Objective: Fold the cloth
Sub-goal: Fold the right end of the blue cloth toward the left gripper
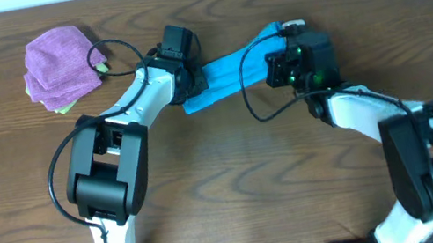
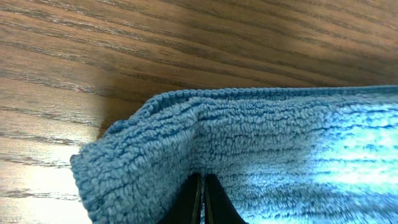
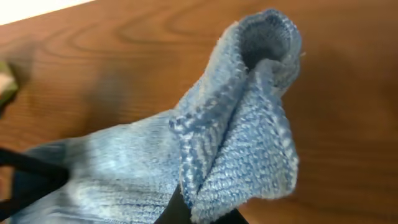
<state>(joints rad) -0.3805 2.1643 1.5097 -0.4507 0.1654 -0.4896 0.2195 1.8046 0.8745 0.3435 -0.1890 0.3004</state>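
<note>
At the left gripper point(image 2: 203, 199), the two dark fingers are pressed together with a fold of the bright sky-blue terry cloth point(image 2: 261, 143) nipped between them, close to a hemmed corner. At the right gripper point(image 3: 202, 216), the fingers are likewise closed on the cloth. The pinched edge stands up past them in a rolled, bunched lobe.

Outward from the grips, the cloth is drawn into a narrow band between the two grippers, over the middle of the brown wood-grain table point(image 1: 236, 181).

Judgement: one arm holds each end so the cloth is kept taut and its edges stay under control, ready for one end to be carried over the other. Holding near the corners should keep the hem straight. Whether the middle of the band clears the table cannot be told.

Orientation: the long axis runs across the table from left gripper to right gripper, on a slant. The right-hand end lies farther from the arm bases than the left.

A folded purple cloth stack point(image 1: 59, 62) with a light green cloth point(image 1: 63, 105) under it sits well apart, beyond the left arm.
</note>
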